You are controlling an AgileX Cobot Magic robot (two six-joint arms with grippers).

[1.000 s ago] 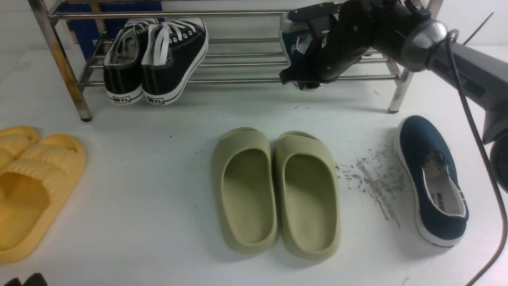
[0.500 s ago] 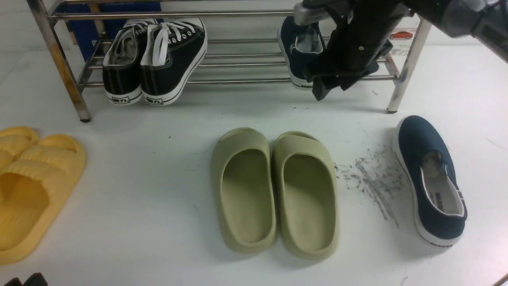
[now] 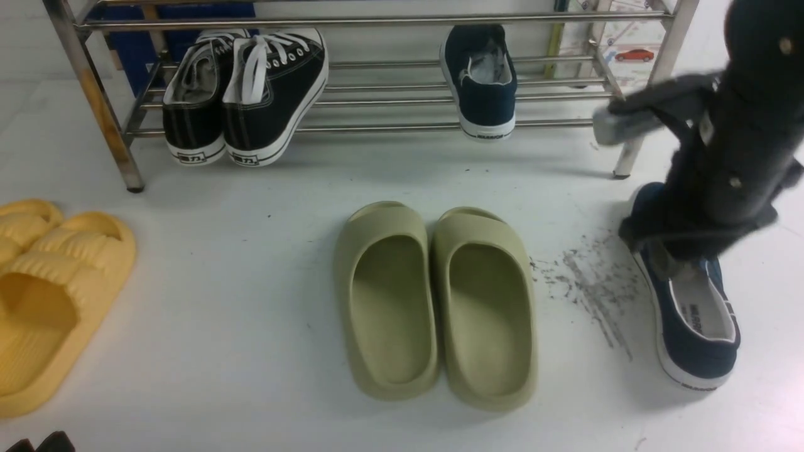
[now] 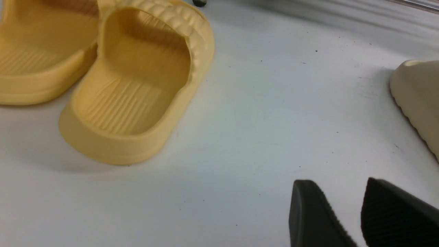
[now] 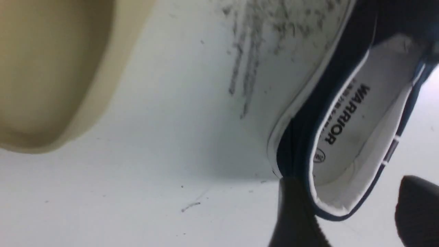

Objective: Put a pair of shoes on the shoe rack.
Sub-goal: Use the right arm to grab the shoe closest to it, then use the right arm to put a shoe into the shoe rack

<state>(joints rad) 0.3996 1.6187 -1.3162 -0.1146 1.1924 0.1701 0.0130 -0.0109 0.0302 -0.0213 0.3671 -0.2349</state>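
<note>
One navy slip-on of the pair of shoes (image 3: 480, 81) rests heel-out on the steel shoe rack (image 3: 377, 129), right of centre. The other navy shoe (image 3: 697, 314) lies on the white floor at the right. My right gripper (image 3: 681, 242) hangs over its middle, hiding the toe part. In the right wrist view that gripper (image 5: 348, 180) is open, its dark fingers (image 5: 295, 212) on either side of the shoe's heel (image 5: 346, 123) and not closed on it. My left gripper (image 4: 337, 181) is low over bare floor, jaws apart, holding nothing.
Black lace-up sneakers (image 3: 251, 94) occupy the rack's left end. Olive slides (image 3: 440, 301) sit mid-floor and yellow slides (image 3: 50, 295) at the left edge. Grey scuff marks (image 3: 590, 282) lie between the olive slides and the floor shoe. The rack's right leg (image 3: 628, 157) stands just behind my right arm.
My right gripper opened and left the first navy shoe on the rack. It then swung right and down over the navy shoe on the floor.
</note>
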